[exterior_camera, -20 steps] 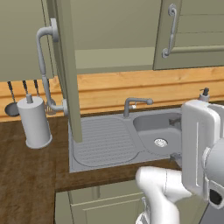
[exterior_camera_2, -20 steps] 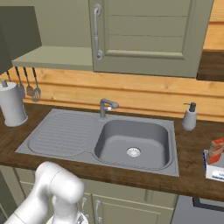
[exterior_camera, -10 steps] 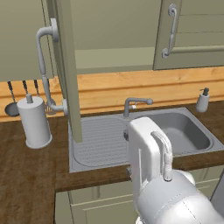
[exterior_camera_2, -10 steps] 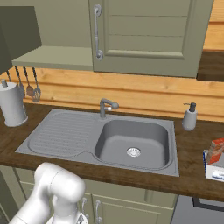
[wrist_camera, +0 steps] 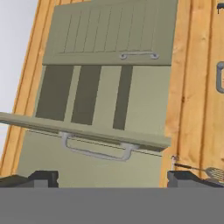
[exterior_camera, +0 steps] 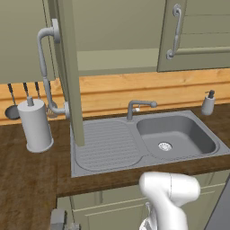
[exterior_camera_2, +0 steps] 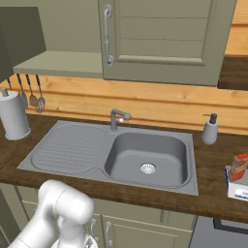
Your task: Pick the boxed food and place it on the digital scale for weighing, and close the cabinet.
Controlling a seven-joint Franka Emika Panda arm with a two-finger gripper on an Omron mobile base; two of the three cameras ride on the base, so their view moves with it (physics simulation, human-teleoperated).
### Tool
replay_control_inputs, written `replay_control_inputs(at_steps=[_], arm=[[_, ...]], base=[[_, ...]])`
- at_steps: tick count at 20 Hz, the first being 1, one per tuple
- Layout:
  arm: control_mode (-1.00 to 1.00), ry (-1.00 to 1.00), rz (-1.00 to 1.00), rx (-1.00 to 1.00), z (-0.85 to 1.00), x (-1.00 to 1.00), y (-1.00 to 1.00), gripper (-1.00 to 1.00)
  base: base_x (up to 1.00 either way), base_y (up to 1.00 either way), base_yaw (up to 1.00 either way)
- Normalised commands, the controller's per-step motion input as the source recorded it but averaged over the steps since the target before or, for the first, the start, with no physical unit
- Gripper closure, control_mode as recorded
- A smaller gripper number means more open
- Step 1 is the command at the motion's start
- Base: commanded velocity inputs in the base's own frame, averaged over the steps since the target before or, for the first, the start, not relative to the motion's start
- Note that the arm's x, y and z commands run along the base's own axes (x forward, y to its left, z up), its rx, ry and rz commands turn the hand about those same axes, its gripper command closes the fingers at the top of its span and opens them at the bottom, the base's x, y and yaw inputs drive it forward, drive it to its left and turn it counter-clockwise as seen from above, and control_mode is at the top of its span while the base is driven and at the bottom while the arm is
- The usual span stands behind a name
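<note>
The boxed food (exterior_camera_2: 239,167) sat at the far right edge of the right base view, at about three o'clock from the sink (exterior_camera_2: 145,155), resting on the digital scale (exterior_camera_2: 236,189) on the wooden surface (exterior_camera_2: 213,169), so that half of the job looked done. What remained, by my reading, was the cabinet (exterior_camera: 67,81): its left door (exterior_camera: 69,67) stood swung out edge-on over the drainboard, its handle (exterior_camera: 47,72) at nine o'clock of the door, while the right door (exterior_camera_2: 160,38) was shut. The end effector (wrist_camera: 111,179) was spread wide and empty, looking up at that open door's handle (wrist_camera: 96,151). To close it well, the arm should have met the door's outer face near the free edge and pushed in an arc about the hinge until flush, steering clear of the paper towel roll (exterior_camera: 35,126).
</note>
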Motion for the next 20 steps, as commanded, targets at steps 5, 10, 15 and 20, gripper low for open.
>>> replay_control_inputs(at_steps=[5, 10, 15, 20], arm=[[-1.00, -0.03, -0.20, 0.10, -0.01, 0.54, 0.59, -1.00], [-1.00, 0.02, -0.06, -0.02, -0.21, 1.00, 0.08, -1.00], [-1.00, -0.04, -0.08, -0.08, -0.20, 1.00, 0.19, -1.00], [-1.00, -0.02, -0.09, -0.02, -0.43, 1.00, -0.05, -1.00]], base=[[0.00, 0.00, 0.00], [0.00, 0.00, 0.00], [0.00, 0.00, 0.00], [0.00, 0.00, 0.00]])
